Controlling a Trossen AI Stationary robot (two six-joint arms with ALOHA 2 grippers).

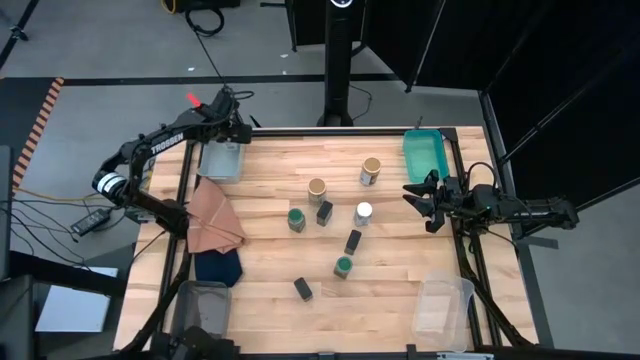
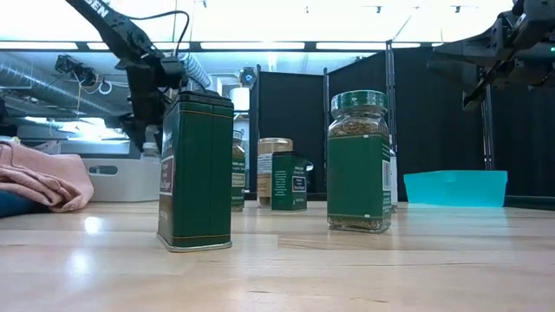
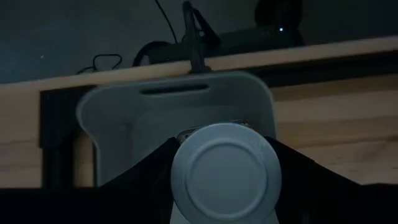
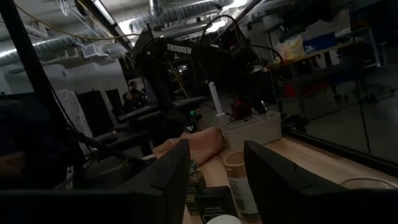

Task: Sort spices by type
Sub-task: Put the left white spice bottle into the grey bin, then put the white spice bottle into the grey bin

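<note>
My left gripper (image 1: 237, 133) is at the table's far left, over a white bin (image 3: 174, 112), shut on a white-lidded jar (image 3: 225, 173). On the table stand two tan-lidded jars (image 1: 371, 170) (image 1: 317, 190), two green-lidded jars (image 1: 296, 219) (image 1: 343, 266), a white-lidded jar (image 1: 363, 213) and three black tins (image 1: 324, 212) (image 1: 353, 241) (image 1: 303, 289). All of them rest on their bases. My right gripper (image 1: 424, 203) waits open at the table's right edge, touching nothing. My left gripper pinches the white-lidded jar between its two fingers (image 3: 155, 171), one on each side of the jar just below the lid (image 3: 186, 143). The fingers slant down from above. The jar's lid faces the wrist camera. The jar hangs with its lower part inside the white bin.
A teal bin (image 1: 425, 155) sits at the far right. Clear bins stand at the near left (image 1: 200, 305) and near right (image 1: 443, 305). A brown cloth (image 1: 215, 222) and a navy cloth (image 1: 217, 266) lie along the left edge.
</note>
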